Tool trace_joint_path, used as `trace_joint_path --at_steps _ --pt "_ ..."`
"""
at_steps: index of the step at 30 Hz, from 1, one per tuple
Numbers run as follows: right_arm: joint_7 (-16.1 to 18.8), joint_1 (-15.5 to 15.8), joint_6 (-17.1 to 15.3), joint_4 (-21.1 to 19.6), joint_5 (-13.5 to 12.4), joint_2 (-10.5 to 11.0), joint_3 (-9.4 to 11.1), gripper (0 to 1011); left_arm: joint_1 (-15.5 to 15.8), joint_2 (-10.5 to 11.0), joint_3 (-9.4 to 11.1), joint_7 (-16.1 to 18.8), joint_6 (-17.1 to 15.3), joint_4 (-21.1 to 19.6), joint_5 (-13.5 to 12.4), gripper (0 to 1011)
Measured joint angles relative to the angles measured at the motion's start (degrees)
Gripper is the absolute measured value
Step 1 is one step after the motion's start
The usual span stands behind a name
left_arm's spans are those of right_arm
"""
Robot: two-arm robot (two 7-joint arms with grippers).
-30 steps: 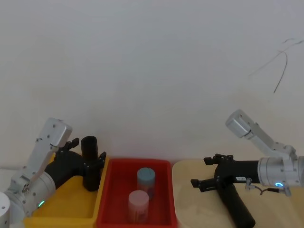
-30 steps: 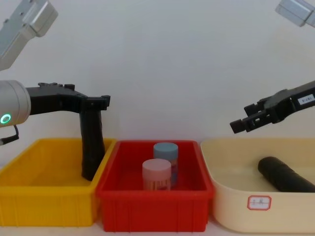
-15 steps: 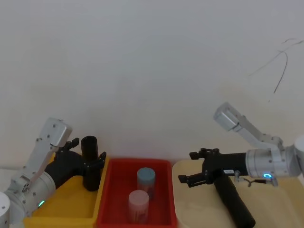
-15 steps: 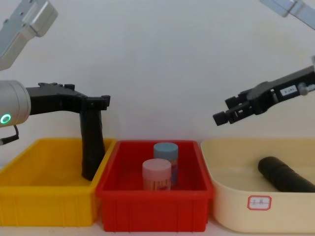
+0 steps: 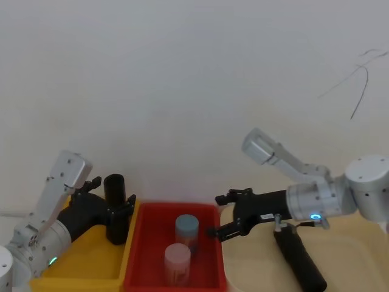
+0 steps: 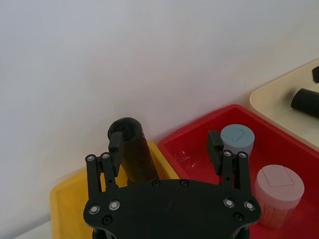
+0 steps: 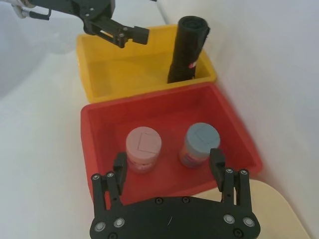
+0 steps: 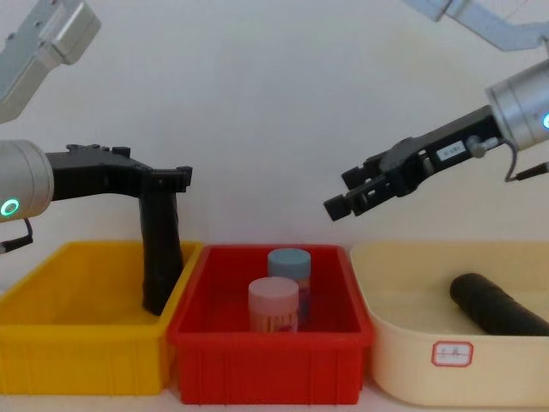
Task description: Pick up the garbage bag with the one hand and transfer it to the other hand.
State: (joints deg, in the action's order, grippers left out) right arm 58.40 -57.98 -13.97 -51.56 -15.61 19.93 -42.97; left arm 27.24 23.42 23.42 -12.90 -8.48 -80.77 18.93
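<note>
Right now your left gripper [image 6: 165, 143], the one with the green ring, is spread wide over the far right corner of the yellow bin [image 8: 86, 352]. The garbage bag roll [image 8: 159, 253] stands upright in that corner, between the spread fingers and close against one of them. The other finger is well clear of it, so nothing is clamped. You cannot tell whether the near finger actually touches the roll.

Your right gripper [image 8: 341, 194], blue-lit, also has its fingers wide apart and holds nothing. It hovers above the right edge of the red bin [image 8: 266, 365], higher than the two capped jars [image 8: 273, 300] standing inside.

Compared with a second ago, the right gripper has swung leftward from above the cream tray [image 8: 412, 360] to the red bin's edge, leaving the second black roll [image 8: 493, 305] lying in the tray where it was. The left gripper and the upright roll have not moved.
</note>
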Motion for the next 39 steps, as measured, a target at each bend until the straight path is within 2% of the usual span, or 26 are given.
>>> trace_joint_path --at_steps 11,21,32,34,39 --pt "2.14 -3.19 2.34 7.29 1.14 -4.74 -3.06 1001 0.00 0.00 0.00 0.00 0.00 0.00 0.00 1001" --pt "3.86 -5.61 5.11 14.58 1.82 -8.85 -4.50 1001 0.00 0.00 0.00 0.00 0.00 0.00 0.00 1001" --pt "5.87 -9.10 10.22 27.13 2.68 -14.93 -5.59 1002 0.00 0.00 -0.01 0.00 0.00 0.00 0.00 1001" --pt "6.31 -10.13 11.91 30.58 3.02 -16.48 -5.60 1001 0.00 0.00 0.00 0.00 0.00 -0.01 0.00 1002" --pt "6.89 -11.69 14.12 35.85 3.57 -18.79 -5.46 1001 0.00 0.00 0.00 0.00 0.00 0.00 0.00 1001"
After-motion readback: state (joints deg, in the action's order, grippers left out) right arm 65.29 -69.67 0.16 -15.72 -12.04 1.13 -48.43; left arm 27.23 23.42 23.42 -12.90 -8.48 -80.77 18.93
